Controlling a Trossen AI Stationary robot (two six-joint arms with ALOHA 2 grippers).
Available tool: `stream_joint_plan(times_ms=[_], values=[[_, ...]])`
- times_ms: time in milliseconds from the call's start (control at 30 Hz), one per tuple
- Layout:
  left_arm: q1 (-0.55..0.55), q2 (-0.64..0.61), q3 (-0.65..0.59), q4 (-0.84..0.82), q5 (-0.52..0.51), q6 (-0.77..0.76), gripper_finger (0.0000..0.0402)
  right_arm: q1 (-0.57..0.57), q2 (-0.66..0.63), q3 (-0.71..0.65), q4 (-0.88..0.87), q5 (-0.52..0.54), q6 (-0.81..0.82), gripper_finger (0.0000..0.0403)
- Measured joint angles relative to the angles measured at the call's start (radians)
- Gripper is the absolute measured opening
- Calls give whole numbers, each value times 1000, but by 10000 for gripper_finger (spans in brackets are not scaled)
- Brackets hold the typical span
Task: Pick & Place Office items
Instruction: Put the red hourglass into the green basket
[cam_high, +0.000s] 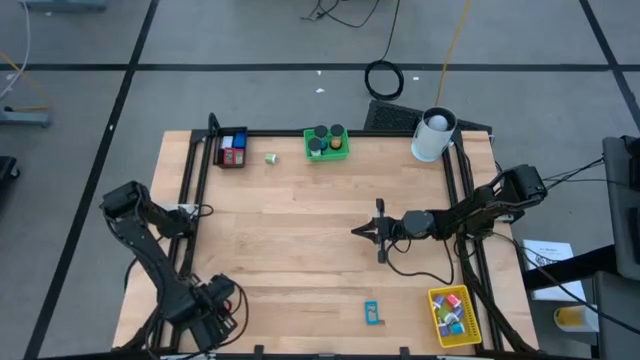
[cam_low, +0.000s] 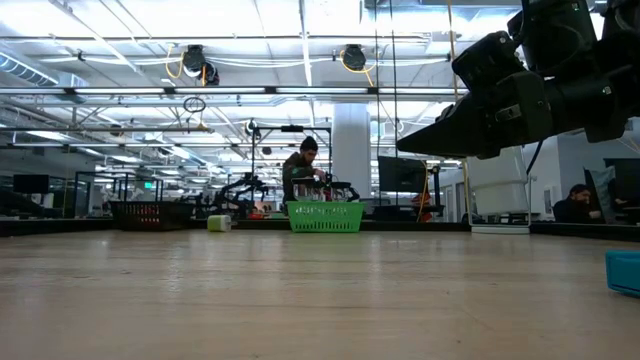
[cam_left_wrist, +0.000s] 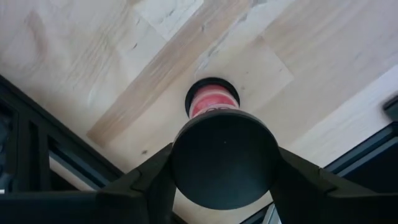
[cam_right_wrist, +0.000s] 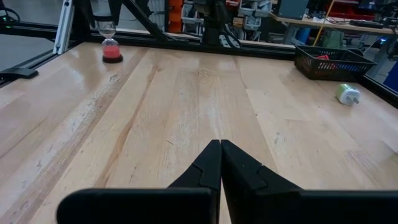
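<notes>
Left tool (cam_high: 222, 300): hovering at the pale wooden surface's (cam_high: 300, 230) near left corner, fingers spread around a small red-and-black hourglass (cam_left_wrist: 212, 102), grip uncertain.
Right tool (cam_high: 358, 232): fingers pressing together, empty, hanging mid-surface.
Cyan clip (cam_high: 372, 312): lying near the yellow bin (cam_high: 455, 316).

Wooden table (cam_high: 300, 230) carries black bin (cam_high: 232, 150), green bin (cam_high: 326, 143), yellow bin (cam_high: 455, 314).
</notes>
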Motion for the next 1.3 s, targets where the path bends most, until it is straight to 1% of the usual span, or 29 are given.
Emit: stream_joint_plan(times_ms=[267, 400, 533, 667, 767, 900, 1067, 1300], values=[[40, -13, 0, -1, -45, -40, 212, 0, 0, 0, 0, 0, 0, 0], [66, -13, 0, 1, -80, -59, 222, 0, 0, 0, 0, 0, 0, 0], [97, -13, 0, 36, -141, -31, 215, 0, 0, 0, -1, 0, 0, 0], [114, -13, 1, 48, -161, -8, 215, 0, 0, 0, -1, 0, 0, 0], [117, -13, 1, 45, -161, 5, 235, 0, 0, 0, -2, 0, 0, 0], [122, -13, 1, 49, -187, 20, 261, 0, 0, 0, -3, 0, 0, 0], [122, -13, 1, 49, -210, 53, 268, 0, 0, 0, -3, 0, 0, 0], [122, -13, 1, 49, -205, 53, 270, 0, 0, 0, -3, 0, 0, 0]])
